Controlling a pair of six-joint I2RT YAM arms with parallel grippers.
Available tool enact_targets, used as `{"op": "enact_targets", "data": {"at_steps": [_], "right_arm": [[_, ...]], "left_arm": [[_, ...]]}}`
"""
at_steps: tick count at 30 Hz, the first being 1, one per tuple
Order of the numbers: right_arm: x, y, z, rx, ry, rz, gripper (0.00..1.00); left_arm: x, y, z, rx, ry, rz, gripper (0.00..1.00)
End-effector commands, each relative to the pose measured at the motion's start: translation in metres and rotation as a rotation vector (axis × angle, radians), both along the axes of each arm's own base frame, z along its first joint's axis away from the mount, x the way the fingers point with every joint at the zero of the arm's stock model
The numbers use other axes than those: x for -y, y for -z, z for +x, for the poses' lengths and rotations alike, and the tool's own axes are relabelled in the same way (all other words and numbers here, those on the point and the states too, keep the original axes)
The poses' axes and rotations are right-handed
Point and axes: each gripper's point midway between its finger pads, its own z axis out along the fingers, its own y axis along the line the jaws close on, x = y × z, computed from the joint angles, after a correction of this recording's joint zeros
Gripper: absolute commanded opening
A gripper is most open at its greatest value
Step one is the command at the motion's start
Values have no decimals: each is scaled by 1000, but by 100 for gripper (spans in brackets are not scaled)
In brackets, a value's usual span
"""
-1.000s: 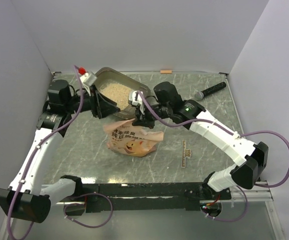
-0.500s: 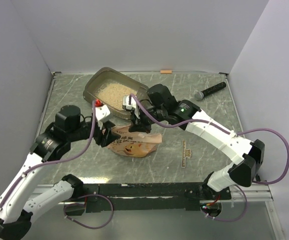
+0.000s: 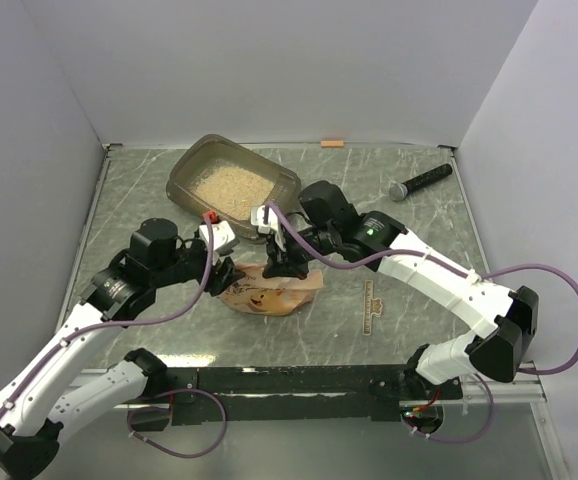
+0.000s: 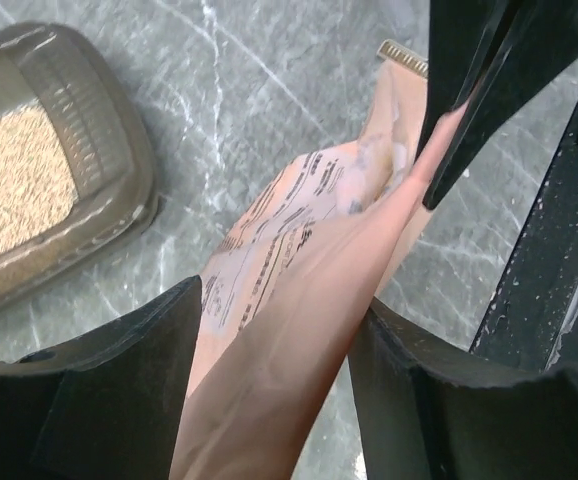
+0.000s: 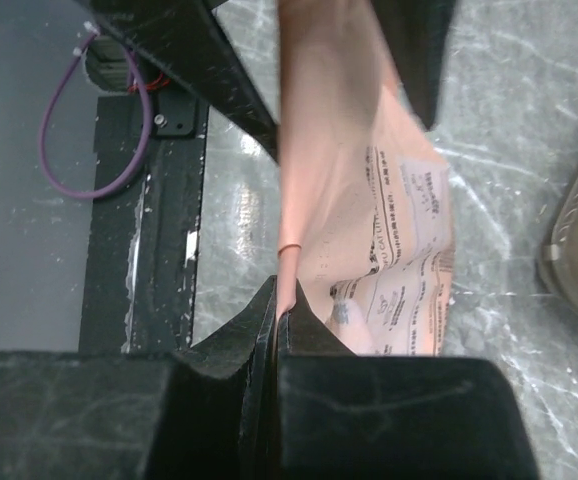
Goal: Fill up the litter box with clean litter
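The right gripper (image 5: 277,318) is clamped shut on a thin edge of the orange-pink pouch (image 3: 271,291). The left gripper (image 4: 274,330) is held wide apart, and the pouch is set between its fingers (image 4: 139,360). The pouch is found on the marbled table (image 3: 449,230), just in front of the litter box (image 3: 183,172), in which beige litter (image 3: 231,187) is seen.
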Motion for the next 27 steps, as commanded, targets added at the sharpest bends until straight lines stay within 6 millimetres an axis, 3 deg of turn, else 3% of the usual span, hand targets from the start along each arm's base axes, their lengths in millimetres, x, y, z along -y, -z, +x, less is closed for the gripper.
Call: {"op": "enact_targets", "data": {"at_steps": [1, 3, 8, 12, 13, 18, 21, 22, 23, 24, 26, 27], "right_arm": [[1, -11, -18, 15, -57, 41, 0], [0, -11, -19, 17, -54, 43, 0], [-1, -19, -13, 48, -19, 70, 0], [-3, -28, -5, 74, 18, 84, 0], [-3, -30, -4, 75, 24, 86, 0], [-5, -50, 1, 97, 53, 126, 0], [-3, -61, 4, 104, 101, 150, 2], [-1, -70, 5, 122, 117, 175, 8], [3, -65, 9, 131, 149, 165, 24], [6, -66, 10, 130, 170, 168, 34], [16, -65, 15, 153, 234, 177, 49], [25, -70, 19, 175, 296, 190, 51]], "left_arm": [[22, -27, 5, 71, 87, -73, 63], [32, -28, -2, 41, 157, -85, 62], [47, 3, -17, -102, 258, -9, 56], [52, 12, -32, -129, 307, 2, 49], [52, 14, -34, -135, 311, 4, 45], [44, 18, -38, -143, 285, 48, 4], [35, 9, -31, -83, 189, 50, 1], [28, 12, -24, -72, 116, 62, 1], [24, 9, -22, -47, 84, 53, 1], [18, -2, -25, -2, 54, 21, 1], [8, -2, -19, 44, -25, -11, 1], [1, -13, -23, 89, -46, -60, 1]]}}
